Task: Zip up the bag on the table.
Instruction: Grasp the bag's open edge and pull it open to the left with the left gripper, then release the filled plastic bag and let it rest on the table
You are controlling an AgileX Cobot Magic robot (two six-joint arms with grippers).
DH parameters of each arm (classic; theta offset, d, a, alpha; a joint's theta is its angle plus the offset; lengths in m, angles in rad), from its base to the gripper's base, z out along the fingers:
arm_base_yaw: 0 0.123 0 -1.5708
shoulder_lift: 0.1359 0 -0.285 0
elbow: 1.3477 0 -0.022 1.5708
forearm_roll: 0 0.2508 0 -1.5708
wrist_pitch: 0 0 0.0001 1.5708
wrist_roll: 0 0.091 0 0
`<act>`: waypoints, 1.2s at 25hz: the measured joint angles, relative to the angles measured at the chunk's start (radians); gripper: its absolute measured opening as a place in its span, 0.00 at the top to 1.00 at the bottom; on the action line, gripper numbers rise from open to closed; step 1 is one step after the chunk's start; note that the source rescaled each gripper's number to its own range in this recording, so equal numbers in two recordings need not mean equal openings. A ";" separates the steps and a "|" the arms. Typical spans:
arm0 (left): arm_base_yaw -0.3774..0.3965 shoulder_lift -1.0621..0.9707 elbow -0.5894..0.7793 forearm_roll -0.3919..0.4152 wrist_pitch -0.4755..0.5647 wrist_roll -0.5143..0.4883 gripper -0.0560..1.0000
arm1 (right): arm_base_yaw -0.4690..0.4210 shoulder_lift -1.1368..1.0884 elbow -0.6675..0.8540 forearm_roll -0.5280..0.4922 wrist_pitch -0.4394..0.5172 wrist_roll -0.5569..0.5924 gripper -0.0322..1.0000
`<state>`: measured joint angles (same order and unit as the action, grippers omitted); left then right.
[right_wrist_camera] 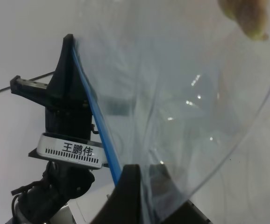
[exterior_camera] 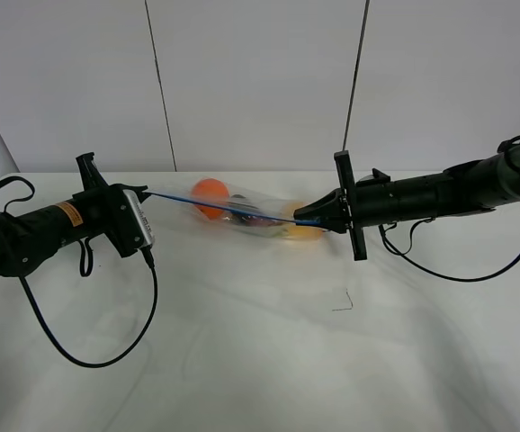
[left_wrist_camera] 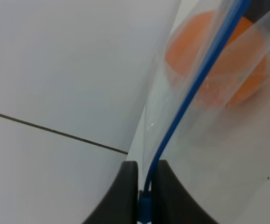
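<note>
The clear bag (exterior_camera: 251, 214) lies at the back middle of the white table (exterior_camera: 260, 360), with an orange fruit (exterior_camera: 210, 193), purple and yellow produce inside. Its blue zip strip (exterior_camera: 228, 208) is stretched taut between both grippers. My left gripper (exterior_camera: 147, 194) is shut on the strip's left end; the left wrist view shows the strip (left_wrist_camera: 191, 93) running from between the fingers (left_wrist_camera: 125, 196) past the orange fruit (left_wrist_camera: 219, 60). My right gripper (exterior_camera: 312, 219) is shut on the strip's right end; the right wrist view shows the strip (right_wrist_camera: 97, 121) and clear plastic (right_wrist_camera: 195, 107) in its fingers (right_wrist_camera: 130, 196).
A small thin black mark (exterior_camera: 344, 302) is on the table in front of the bag. Black cables (exterior_camera: 89, 346) trail from both arms onto the table. A panelled white wall (exterior_camera: 260, 81) stands behind. The left arm's camera housing (right_wrist_camera: 69, 151) faces the right wrist view.
</note>
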<state>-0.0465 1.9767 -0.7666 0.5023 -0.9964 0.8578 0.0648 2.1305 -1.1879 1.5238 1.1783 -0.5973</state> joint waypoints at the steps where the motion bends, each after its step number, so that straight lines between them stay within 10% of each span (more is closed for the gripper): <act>1: 0.001 0.000 0.000 0.000 0.000 0.000 0.95 | 0.000 0.000 0.000 0.000 0.000 0.000 0.97; 7: 0.003 0.000 0.000 -0.009 0.001 0.000 0.86 | 0.002 0.000 0.000 -0.004 0.000 0.000 0.97; 12: 0.023 0.000 0.000 -0.056 0.014 -0.028 0.25 | -0.001 0.000 0.000 -0.017 0.001 0.000 0.97; 15: 0.025 0.000 0.000 -0.083 0.014 -0.056 0.06 | -0.001 0.000 0.000 -0.017 0.002 0.000 0.97; 20: 0.026 0.001 0.003 -0.248 0.026 -0.133 0.01 | -0.001 0.000 0.000 -0.018 0.002 0.000 0.97; 30: 0.026 0.001 0.052 -0.477 0.041 -0.623 0.00 | -0.001 0.000 0.000 -0.018 0.002 0.000 0.97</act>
<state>-0.0205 1.9777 -0.7148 0.0256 -0.9554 0.2353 0.0637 2.1305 -1.1879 1.5062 1.1802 -0.5973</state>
